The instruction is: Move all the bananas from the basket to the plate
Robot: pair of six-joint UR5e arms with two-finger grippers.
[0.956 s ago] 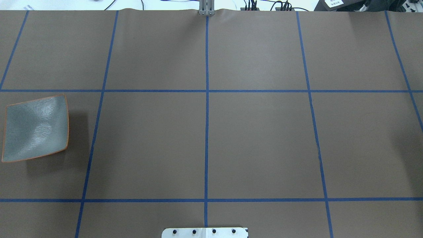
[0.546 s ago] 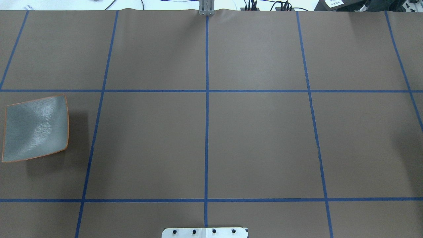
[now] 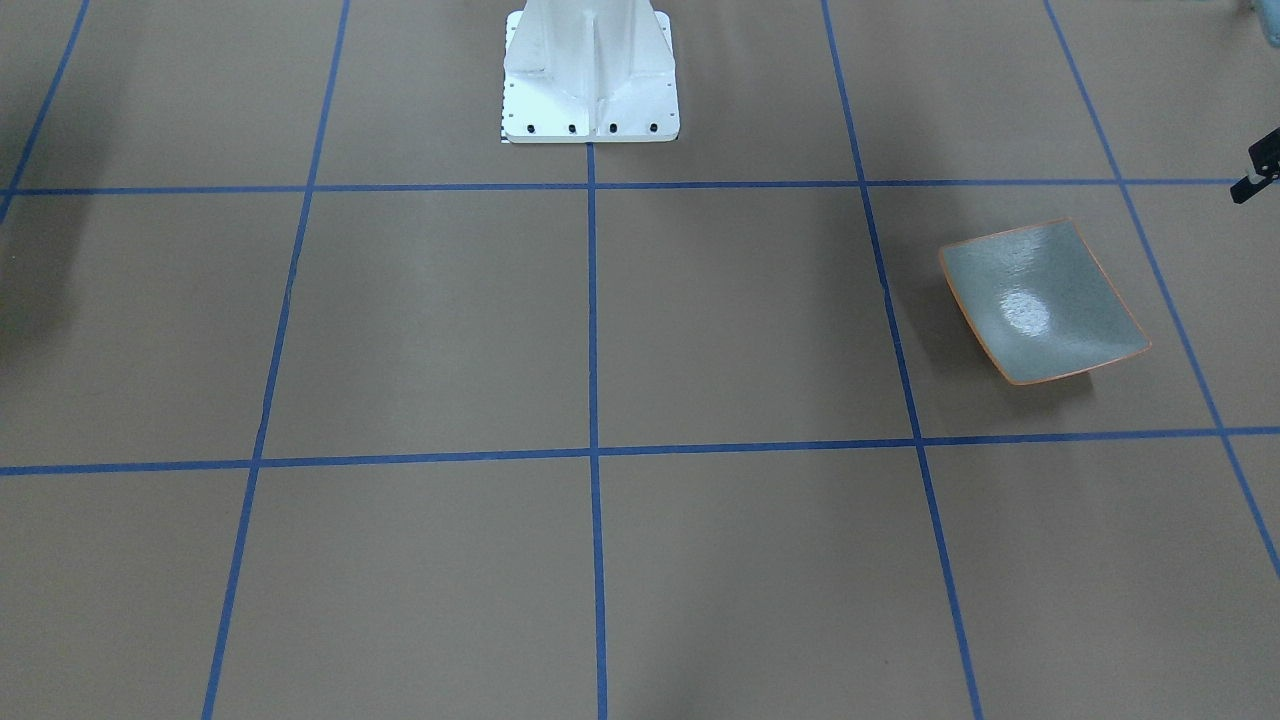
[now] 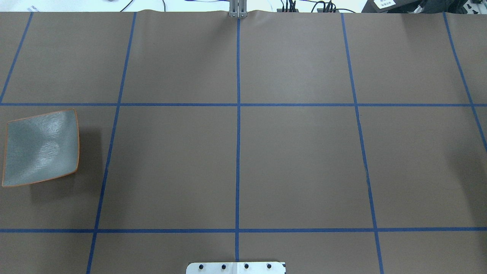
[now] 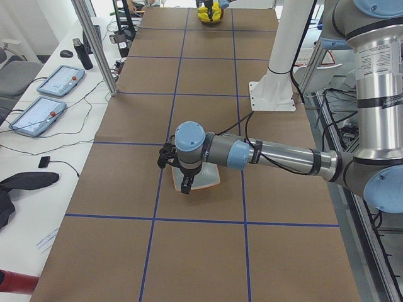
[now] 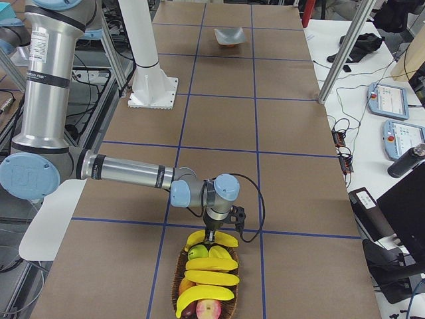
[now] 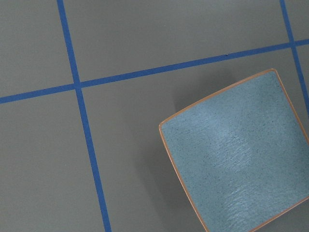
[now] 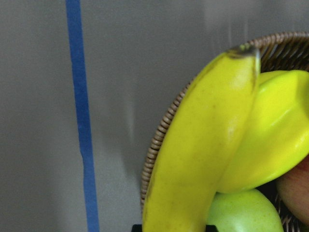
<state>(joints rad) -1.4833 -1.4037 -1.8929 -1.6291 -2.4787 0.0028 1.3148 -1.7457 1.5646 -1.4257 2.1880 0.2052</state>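
The grey-green plate point(image 4: 42, 147) with an orange rim lies bare at the table's left end, also in the front view as plate point(image 3: 1045, 300) and in the left wrist view as plate point(image 7: 241, 154). My left gripper point(image 5: 187, 187) hangs just above it; it is open. Several yellow bananas point(image 6: 211, 278) lie in a wicker basket point(image 6: 180, 274) at the right end. My right gripper point(image 6: 212, 234) is down at the basket's far rim, on the topmost banana point(image 8: 203, 154). It appears to grip that banana.
A green apple point(image 8: 241, 212) and a red apple point(image 6: 208, 309) share the basket with the bananas. The white robot base point(image 3: 590, 75) stands mid-table at the robot's edge. Blue tape lines cross the brown table cover point(image 4: 296, 163).
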